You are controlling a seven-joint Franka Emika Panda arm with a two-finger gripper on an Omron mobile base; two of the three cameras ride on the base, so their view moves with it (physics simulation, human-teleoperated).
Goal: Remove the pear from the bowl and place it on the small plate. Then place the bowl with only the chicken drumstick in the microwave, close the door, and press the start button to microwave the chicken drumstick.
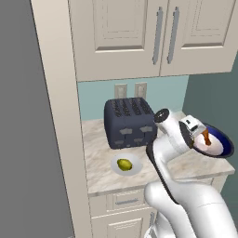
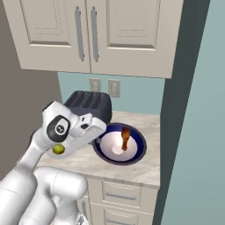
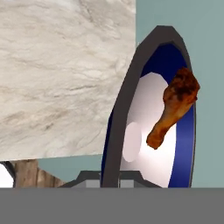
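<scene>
My gripper (image 1: pixel 195 141) is shut on the near rim of the dark blue bowl (image 1: pixel 224 137), which it holds tilted above the counter's right end. The reddish-brown chicken drumstick (image 1: pixel 206 137) lies alone on the bowl's white inside. In the hand view the fingertips (image 3: pixel 92 178) clamp the dark rim of the bowl (image 3: pixel 127 100), with the drumstick (image 3: pixel 175 105) just beyond. The yellow-green pear (image 1: pixel 124 164) rests on the small plate (image 1: pixel 135 168) in front of the toaster. From the right, the gripper (image 2: pixel 98 136), bowl (image 2: pixel 139 147), drumstick (image 2: pixel 125 137) and pear (image 2: pixel 57 150) show. The microwave and its door are out of view.
A dark blue toaster (image 1: pixel 129 122) stands at the back of the marble counter (image 1: pixel 97 158), under cream upper cabinets (image 1: pixel 139 32). A tall cream panel (image 1: pixel 56 116) bounds the counter on the left, a teal wall (image 2: pixel 197 132) on the right. Drawers (image 2: pixel 123 193) sit below.
</scene>
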